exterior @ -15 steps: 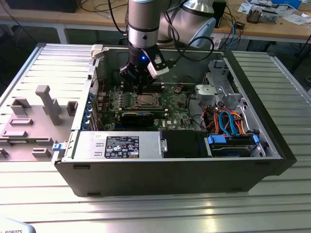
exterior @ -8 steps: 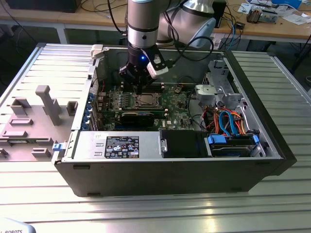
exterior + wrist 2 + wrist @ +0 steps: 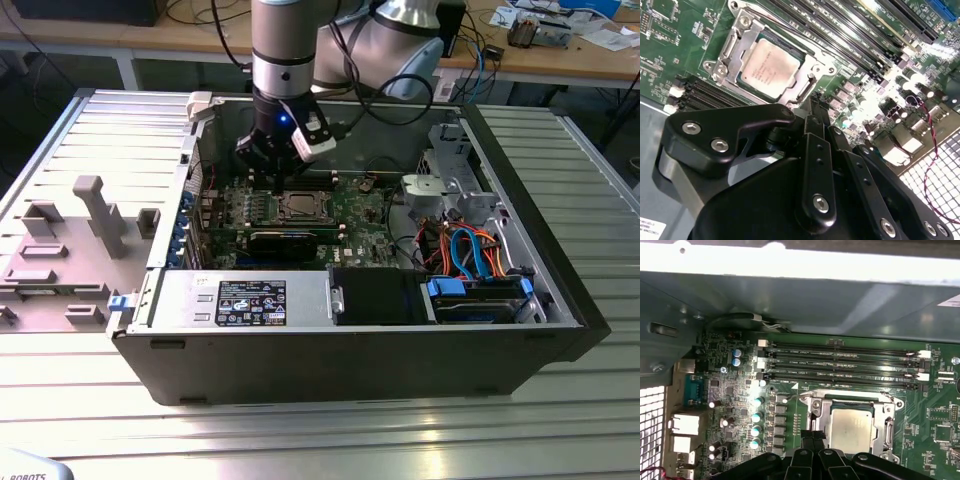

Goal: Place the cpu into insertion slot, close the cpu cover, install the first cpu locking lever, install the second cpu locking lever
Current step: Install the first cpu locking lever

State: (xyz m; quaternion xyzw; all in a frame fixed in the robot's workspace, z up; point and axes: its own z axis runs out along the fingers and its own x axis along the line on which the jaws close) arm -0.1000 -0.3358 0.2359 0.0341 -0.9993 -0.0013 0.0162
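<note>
Pointing straight down into an open computer case (image 3: 560, 300), the gripper (image 3: 272, 178) hangs just above the green circuit board (image 3: 350, 215), its black fingers (image 3: 815, 125) drawn together on nothing. Just beside the fingertips, the cpu (image 3: 770, 67) lies flat in the insertion slot (image 3: 890, 427), with the cpu cover (image 3: 735, 42) closed around it. Long black memory slots (image 3: 840, 365) run beside the socket. Orange and blue cables (image 3: 475, 250) crowd the case toward the exterior view's right.

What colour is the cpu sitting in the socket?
Silvery-tan; the cpu shows best in the second wrist view.
</note>
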